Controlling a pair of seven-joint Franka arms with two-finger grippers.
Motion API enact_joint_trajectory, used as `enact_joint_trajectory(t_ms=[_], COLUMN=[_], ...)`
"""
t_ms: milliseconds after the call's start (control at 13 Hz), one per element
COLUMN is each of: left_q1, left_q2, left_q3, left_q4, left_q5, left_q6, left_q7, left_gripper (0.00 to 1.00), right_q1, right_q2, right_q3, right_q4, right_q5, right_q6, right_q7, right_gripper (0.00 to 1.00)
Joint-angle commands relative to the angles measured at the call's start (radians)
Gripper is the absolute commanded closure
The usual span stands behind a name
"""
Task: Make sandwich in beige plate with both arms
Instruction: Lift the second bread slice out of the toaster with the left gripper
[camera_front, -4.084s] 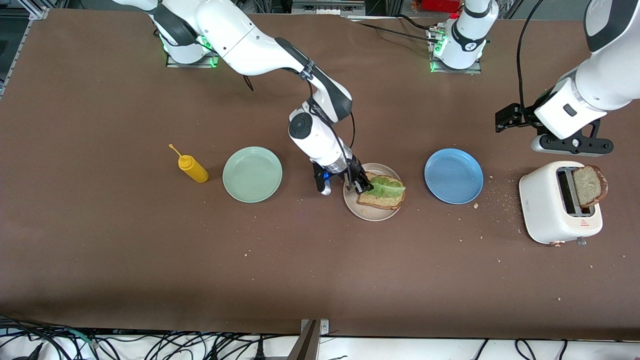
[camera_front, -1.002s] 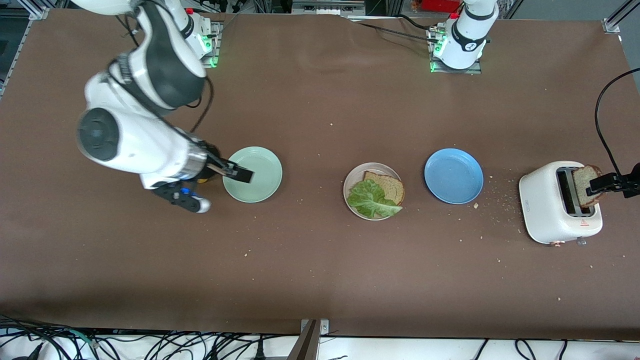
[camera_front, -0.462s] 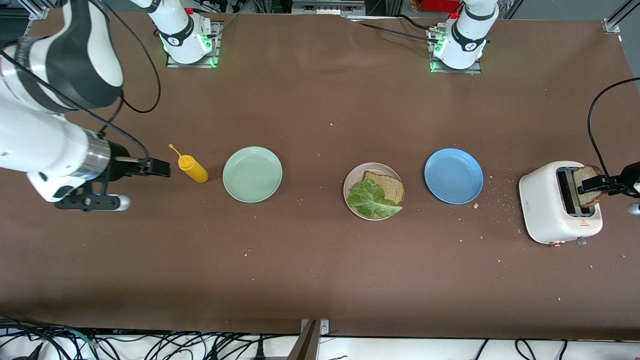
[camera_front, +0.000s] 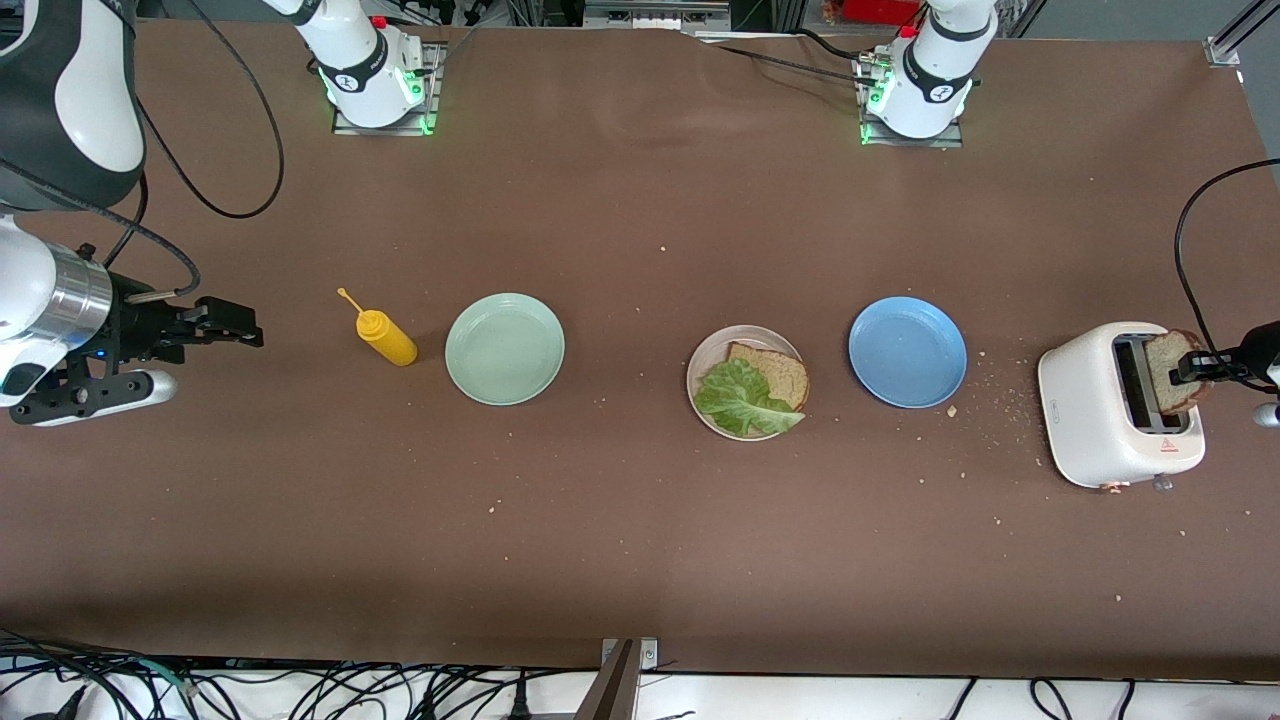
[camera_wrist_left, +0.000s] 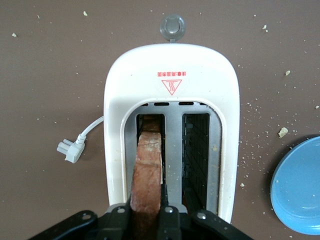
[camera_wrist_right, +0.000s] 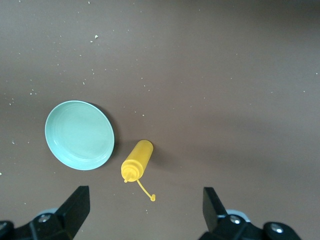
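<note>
Beige plate (camera_front: 700, 395) sits between mint plate (camera_front: 505, 349) and blue plate (camera_front: 907, 351) — bare table nearer the camera.

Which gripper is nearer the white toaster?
Left. The left gripper is at the white toaster, shut on the brown bread slice in its slot; the open right gripper hangs near the table's right-arm end.

A robotics lab: bolted arm bases (camera_front: 375, 70) on a brown-covered table (camera_front: 640, 560), loose cables (camera_front: 300, 690) along its edge.
</note>
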Motion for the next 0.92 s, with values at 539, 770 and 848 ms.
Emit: enact_joint_trajectory(t_ms=[539, 770, 848], left_q1=[-0.027, -0.064, -0.078], left_q2=[-0.039, -0.039, -0.039], left_q3=[-0.024, -0.024, -0.025], left_q4=[0.13, 0.19, 0.208], left_q5=[-0.004, -0.004, -0.004], left_q6=[-0.169, -0.227, -0.245], left_q7=[-0.006, -0.033, -0.035], left_gripper=[1.0, 1.0, 1.0], right_q1=[-0.001, -0.001, -0.001], right_q2=[-0.023, -0.023, -0.022], right_q3=[0.011, 0.011, 0.011], right_q4=[-0.036, -0.036, -0.036], right_q5=[-0.011, -0.009, -0.009], right_q6=[0.019, 0.022, 0.019], right_q7=[-0.023, -0.022, -0.023], right_gripper=[0.0, 0.0, 0.0])
